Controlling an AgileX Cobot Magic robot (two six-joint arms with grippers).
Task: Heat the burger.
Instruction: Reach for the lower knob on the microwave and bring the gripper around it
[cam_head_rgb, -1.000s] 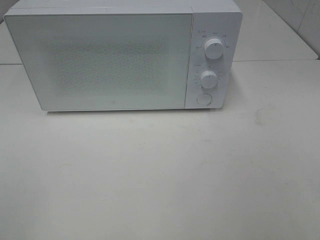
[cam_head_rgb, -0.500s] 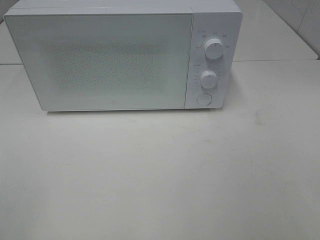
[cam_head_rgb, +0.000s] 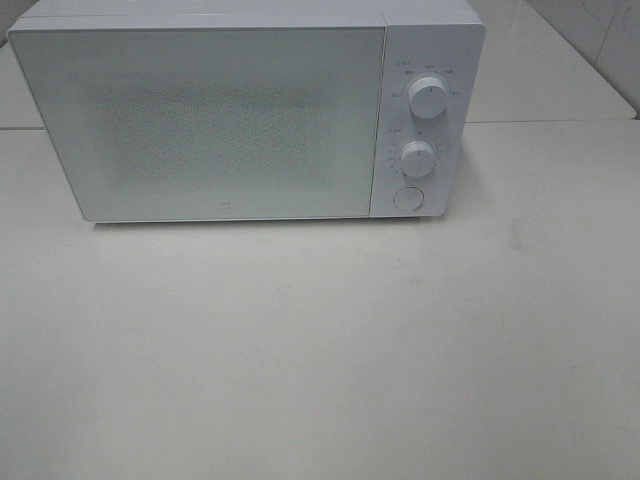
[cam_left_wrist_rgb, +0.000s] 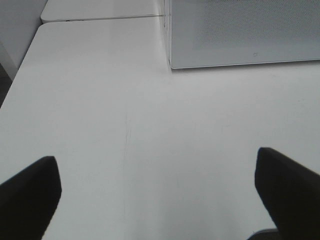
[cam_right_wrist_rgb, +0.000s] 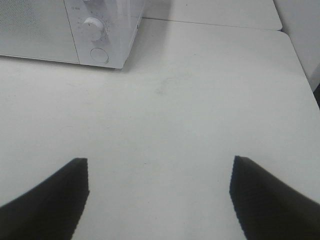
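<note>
Left gripper (cam_left_wrist_rgb: 155, 157): jaws spread wide, nothing between them, white table (cam_left_wrist_rgb: 125, 100) beneath. Microwave (cam_head_rgb: 230, 120) at far side of table, door shut, frosted window hides interior. Right of door: upper knob (cam_head_rgb: 428, 98), lower knob (cam_head_rgb: 417, 157), round button (cam_head_rgb: 406, 198) lowest. Right gripper (cam_right_wrist_rgb: 160, 160): jaws apart, holding nothing, over table near microwave's control-side corner. Burger: whereabouts cannot be told from any view.

Shut microwave (cam_head_rgb: 230, 120) blocks the back; table (cam_head_rgb: 320, 350) before it seems passable
</note>
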